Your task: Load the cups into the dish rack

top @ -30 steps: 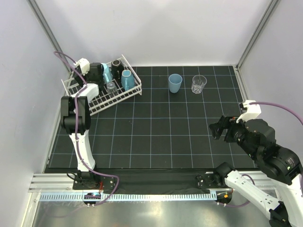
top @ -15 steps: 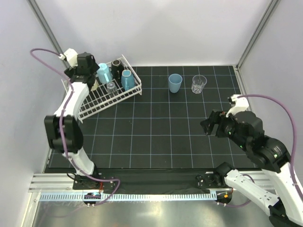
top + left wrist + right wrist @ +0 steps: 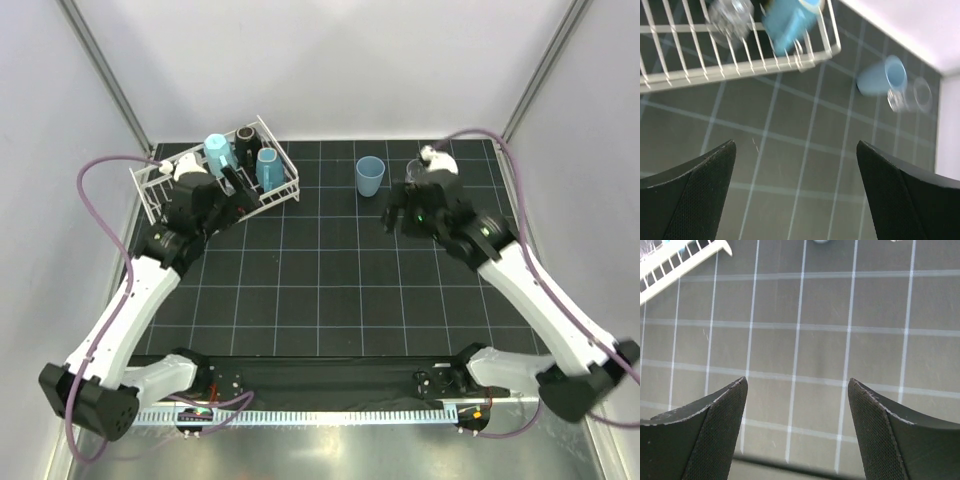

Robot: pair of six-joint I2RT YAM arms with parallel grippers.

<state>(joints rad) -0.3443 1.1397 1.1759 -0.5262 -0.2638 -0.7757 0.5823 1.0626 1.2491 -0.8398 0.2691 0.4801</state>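
Left arm [image 3: 128,305], right arm [image 3: 540,300]: white links, black joints, purple cables [image 3: 84,190]; black textured pincer fingers [image 3: 695,200].

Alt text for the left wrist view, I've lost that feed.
The open left tool hangs empty over the dark gridded mat. At top left, the white dish rack holds a light blue cup and a clear glass; a light blue tumbler and second clear glass sit outside, at right.

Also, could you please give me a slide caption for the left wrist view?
Open left pincer over the grid mat; dish rack ahead, blue tumbler and clear glass beyond.
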